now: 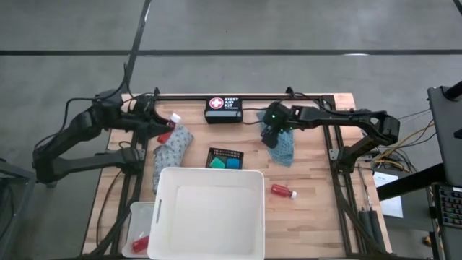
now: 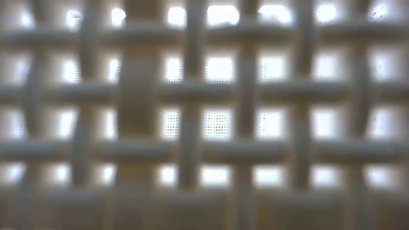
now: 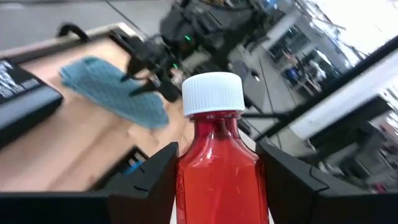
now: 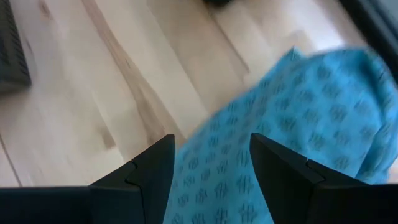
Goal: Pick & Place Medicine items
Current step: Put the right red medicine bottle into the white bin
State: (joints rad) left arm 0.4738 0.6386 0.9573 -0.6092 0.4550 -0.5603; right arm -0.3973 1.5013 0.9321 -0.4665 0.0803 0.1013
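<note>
Low view blocked by blurred white lattice point(image 2: 204, 115). Left gripper point(image 3: 217, 171) pinches white-capped red bottle point(image 3: 217, 155); right gripper point(image 4: 211, 155) spread above teal patterned cloth point(image 4: 298, 124).

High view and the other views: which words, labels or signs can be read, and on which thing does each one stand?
"FIRST AID KIT", beside a white cross on red: on the black first aid box at the table's far edge, high view.
White print on the same box in the left wrist view: too blurred to read.
Red bottle in the left gripper: no label shows.
Teal cloth: a repeated small pattern, no readable words.
Low view: only a blurred mesh, no text.
</note>
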